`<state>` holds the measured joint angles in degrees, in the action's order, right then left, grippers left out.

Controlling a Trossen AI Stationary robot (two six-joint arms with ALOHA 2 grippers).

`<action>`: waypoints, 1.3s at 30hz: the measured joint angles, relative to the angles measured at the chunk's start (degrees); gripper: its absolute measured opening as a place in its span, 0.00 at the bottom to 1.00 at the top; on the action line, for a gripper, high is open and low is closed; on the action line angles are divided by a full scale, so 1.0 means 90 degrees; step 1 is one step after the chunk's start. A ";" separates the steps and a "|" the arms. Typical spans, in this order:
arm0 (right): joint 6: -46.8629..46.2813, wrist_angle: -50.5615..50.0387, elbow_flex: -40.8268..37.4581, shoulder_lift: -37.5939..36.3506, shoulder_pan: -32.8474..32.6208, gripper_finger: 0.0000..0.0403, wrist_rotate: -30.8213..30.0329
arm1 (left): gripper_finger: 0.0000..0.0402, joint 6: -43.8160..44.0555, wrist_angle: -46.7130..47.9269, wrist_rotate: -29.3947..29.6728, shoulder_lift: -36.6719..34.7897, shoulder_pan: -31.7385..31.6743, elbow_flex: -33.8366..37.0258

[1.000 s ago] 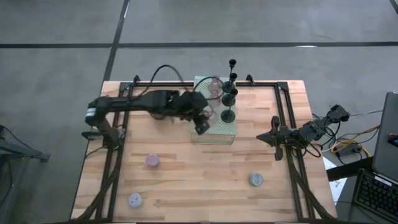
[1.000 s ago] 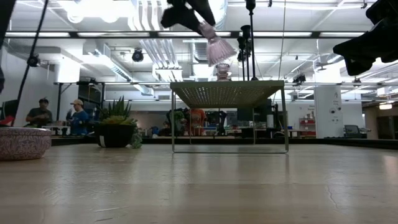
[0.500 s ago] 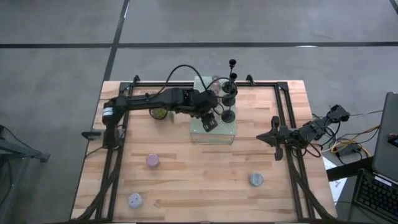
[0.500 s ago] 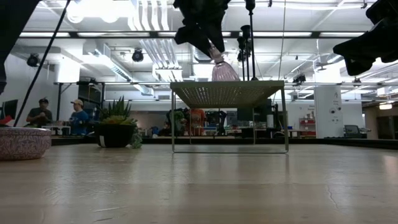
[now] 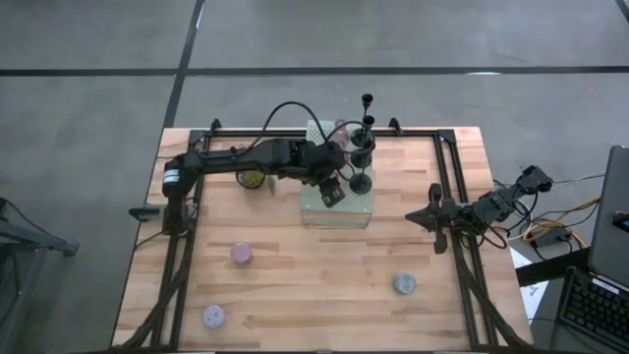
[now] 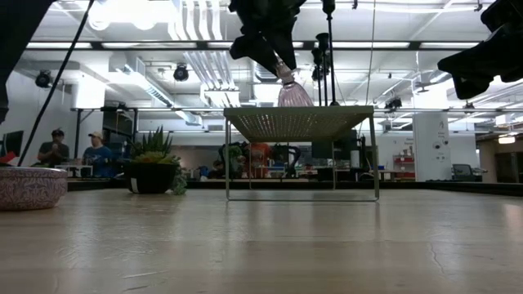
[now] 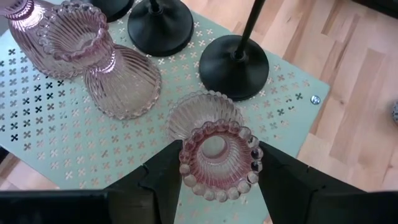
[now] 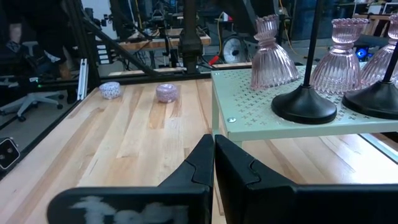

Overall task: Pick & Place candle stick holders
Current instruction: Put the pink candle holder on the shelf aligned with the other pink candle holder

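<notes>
On your far left, three small round holders wait on the bare wooden table (image 5: 295, 295): a pale lavender one (image 5: 213, 317) near the front edge, a pink one (image 5: 241, 255) just behind it, and a grey-blue one (image 5: 404, 284) further right. A small green potted plant (image 5: 252, 180) sits under the left arm. Moving right, your left gripper (image 7: 214, 177) hangs over the pale green perforated metal stand (image 7: 74, 143), its fingers partly spread and clamped on the beaded rim of a ribbed pink glass candle stick holder (image 7: 211, 146); the flared base seems to touch the stand, so this looks like the placing moment, held from above to keep it upright. Two matching pink glass holders (image 7: 93, 56) stand just beside it, with the slim black-stemmed holders (image 5: 362, 147) lined up to the right, which suggests the stand is the collecting spot. At the table's right edge, your right gripper (image 8: 213, 152) waits, fingers pressed together, empty.
</notes>
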<state>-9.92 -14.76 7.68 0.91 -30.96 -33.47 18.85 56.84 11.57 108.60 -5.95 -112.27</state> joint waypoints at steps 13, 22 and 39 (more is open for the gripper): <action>-0.0012 0.0000 0.0000 0.0000 0.0000 0.02 0.0000 | 0.47 0.0000 -0.0363 -0.0007 0.0015 -0.0093 0.0019; -0.0003 0.0000 0.0000 0.0000 0.0001 0.02 0.0000 | 0.47 -0.0022 0.0023 -0.0003 0.0005 -0.0095 0.0015; -0.0010 0.0000 0.0000 0.0000 0.0000 0.02 0.0000 | 0.47 -0.0327 0.0319 -0.0168 0.0002 -0.0133 -0.0403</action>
<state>-10.02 -14.76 7.68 0.91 -30.96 -33.47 15.91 59.72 10.07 108.62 -7.15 -115.90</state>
